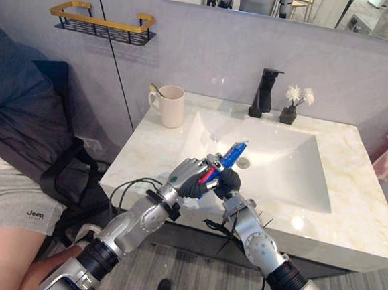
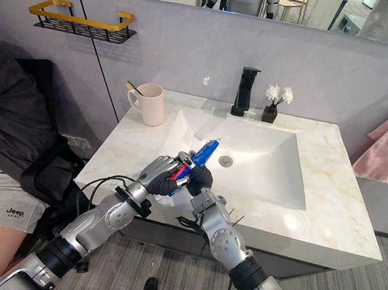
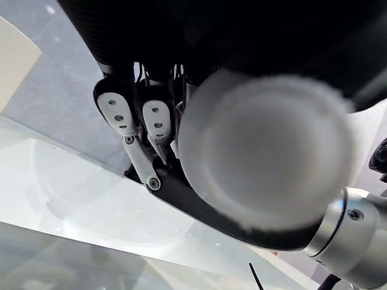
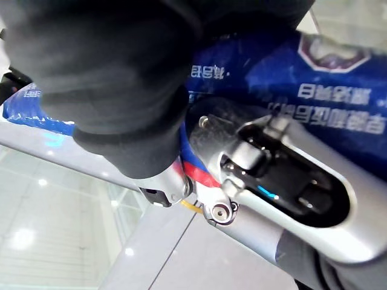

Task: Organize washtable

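A blue toothpaste tube with a red band sticks up and away over the front edge of the sink basin. My left hand comes in from the lower left and curls round the tube's lower end. My right hand meets it from the lower right and is closed against the same tube. In the right wrist view the tube's blue printed side lies right against that hand. The left wrist view has the tube's white round cap close up beside the fingers.
A cream mug holding a toothbrush stands at the counter's back left. A black faucet and a small pot of white flowers stand behind the basin. A yellow-railed wall shelf hangs at upper left. A seated person is at the left.
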